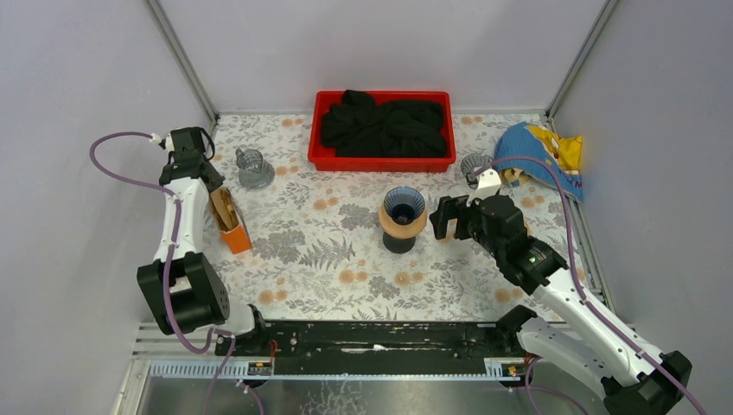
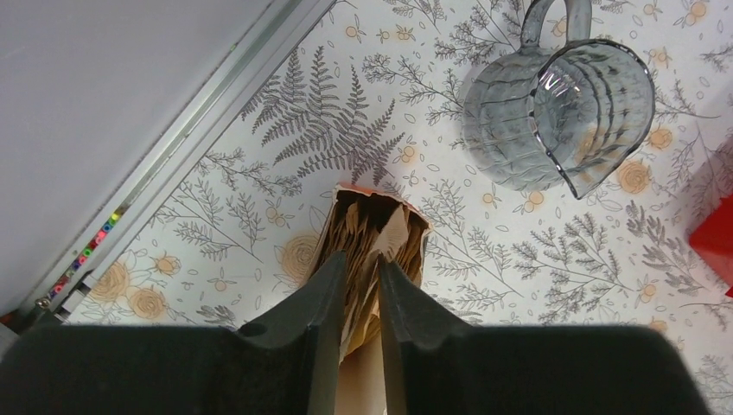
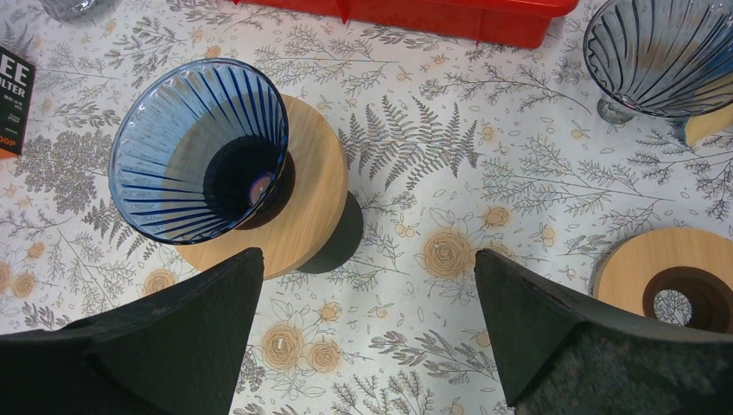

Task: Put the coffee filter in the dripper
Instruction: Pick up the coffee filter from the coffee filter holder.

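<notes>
While the left claw (image 2: 359, 266) dips into the orange box (image 1: 237, 237) on the table's (image 1: 346, 268) left side, its fingers stand narrowly apart around a brown coffee filter (image 2: 393, 238); whether it is pinched, I cannot tell. The right claw (image 3: 367, 259) gapes wide beside the blue dripper (image 3: 203, 147).

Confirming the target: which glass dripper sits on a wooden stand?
The central blue dripper, beside the right gripper; the left glass jug and right stemmed glass rest on the tablecloth.
</notes>
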You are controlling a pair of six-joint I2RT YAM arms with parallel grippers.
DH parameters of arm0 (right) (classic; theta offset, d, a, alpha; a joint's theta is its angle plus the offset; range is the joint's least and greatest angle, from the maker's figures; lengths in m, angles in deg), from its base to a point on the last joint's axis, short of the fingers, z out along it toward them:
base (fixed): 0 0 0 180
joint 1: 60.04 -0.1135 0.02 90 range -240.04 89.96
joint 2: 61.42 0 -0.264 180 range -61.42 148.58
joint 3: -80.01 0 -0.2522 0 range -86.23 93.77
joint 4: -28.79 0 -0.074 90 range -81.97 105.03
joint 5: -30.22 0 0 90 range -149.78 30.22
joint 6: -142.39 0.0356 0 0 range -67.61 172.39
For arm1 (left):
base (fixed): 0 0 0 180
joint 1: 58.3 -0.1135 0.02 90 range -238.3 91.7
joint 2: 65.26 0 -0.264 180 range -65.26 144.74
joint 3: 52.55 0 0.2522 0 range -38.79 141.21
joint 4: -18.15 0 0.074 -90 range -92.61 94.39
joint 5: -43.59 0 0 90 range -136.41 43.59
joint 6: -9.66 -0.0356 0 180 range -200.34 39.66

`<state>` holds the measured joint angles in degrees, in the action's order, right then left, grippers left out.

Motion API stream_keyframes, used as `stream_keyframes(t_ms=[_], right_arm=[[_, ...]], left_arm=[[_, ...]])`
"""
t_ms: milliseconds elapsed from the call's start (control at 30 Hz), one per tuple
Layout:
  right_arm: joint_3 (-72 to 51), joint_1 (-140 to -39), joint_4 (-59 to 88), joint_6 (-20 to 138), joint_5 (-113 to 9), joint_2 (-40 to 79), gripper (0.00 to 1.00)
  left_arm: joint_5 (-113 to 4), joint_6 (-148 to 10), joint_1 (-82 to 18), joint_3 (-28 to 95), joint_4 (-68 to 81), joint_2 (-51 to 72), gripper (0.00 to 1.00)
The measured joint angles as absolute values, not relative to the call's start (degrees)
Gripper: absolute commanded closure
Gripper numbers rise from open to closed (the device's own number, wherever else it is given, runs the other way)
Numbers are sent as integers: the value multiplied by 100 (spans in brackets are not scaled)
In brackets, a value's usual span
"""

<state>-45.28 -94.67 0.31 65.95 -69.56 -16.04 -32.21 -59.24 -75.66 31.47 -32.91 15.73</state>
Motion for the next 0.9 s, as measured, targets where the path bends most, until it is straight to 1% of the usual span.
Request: stream_keyframes(t_ms=[100, 200, 400, 633, 900], right_arm=[[-4528, -9470, 31, 6597, -6956, -1604, 1], [-4528, -9472, 31, 6597, -6956, -1604, 1], [-4528, -9478, 20, 6595, -6959, -1527, 1], [-4414, -9478, -151, 6560, -6910, -1352, 1], [-4091, -9485, -225, 6405, -6528, -1352, 1]], left_arm=[[-3247, -5926, -7566, 3147, -3291, 1571, 93], [-3254, -5928, -7566, 3147, -3293, 1562, 100], [-3339, -5928, -7566, 3195, -3352, 1370, 100], [-3615, -5926, -7566, 3608, -3612, 834, 100], [-4784, -5837, -7566, 3726, -3649, 17, 100]])
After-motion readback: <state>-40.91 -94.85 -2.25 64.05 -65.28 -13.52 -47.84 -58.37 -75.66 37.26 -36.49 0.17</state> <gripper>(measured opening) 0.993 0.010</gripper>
